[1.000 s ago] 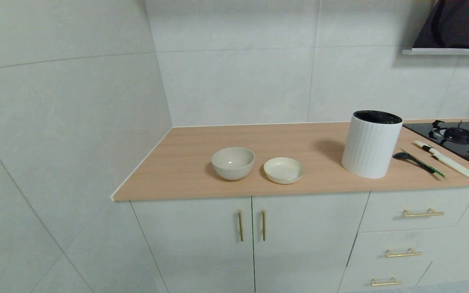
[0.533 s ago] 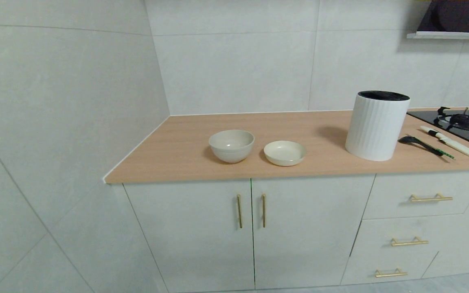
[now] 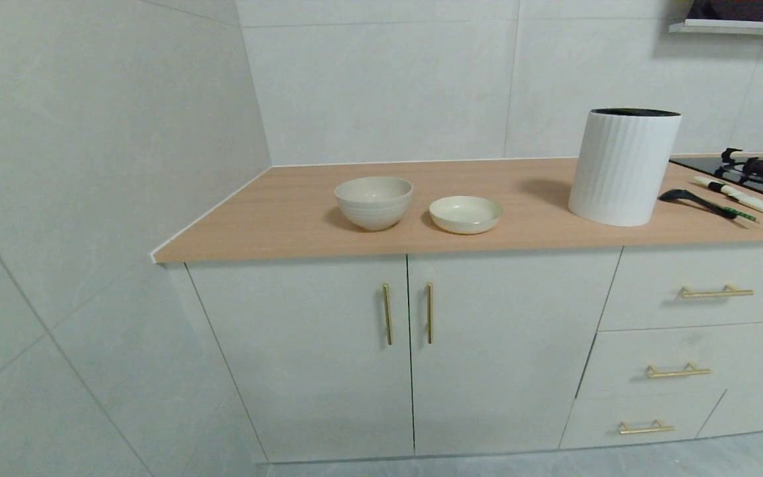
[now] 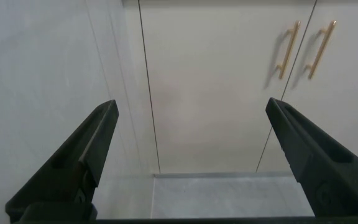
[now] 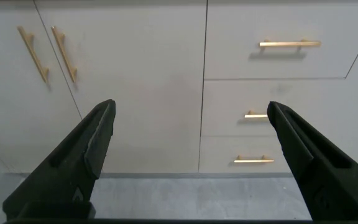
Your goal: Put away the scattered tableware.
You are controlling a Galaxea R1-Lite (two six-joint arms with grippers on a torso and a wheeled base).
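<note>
Bowl [image 3: 373,202] and shallow dish [image 3: 465,214] were seen just beside each other on the countertop [image 3: 275,222]. Left gripper [image 4: 190,107] and right gripper [image 5: 190,106] were held spread wide, nothing gripped.

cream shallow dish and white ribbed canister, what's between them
Just bare wooden countertop, in the head view, between cream shallow dish and white ribbed canister.
</note>
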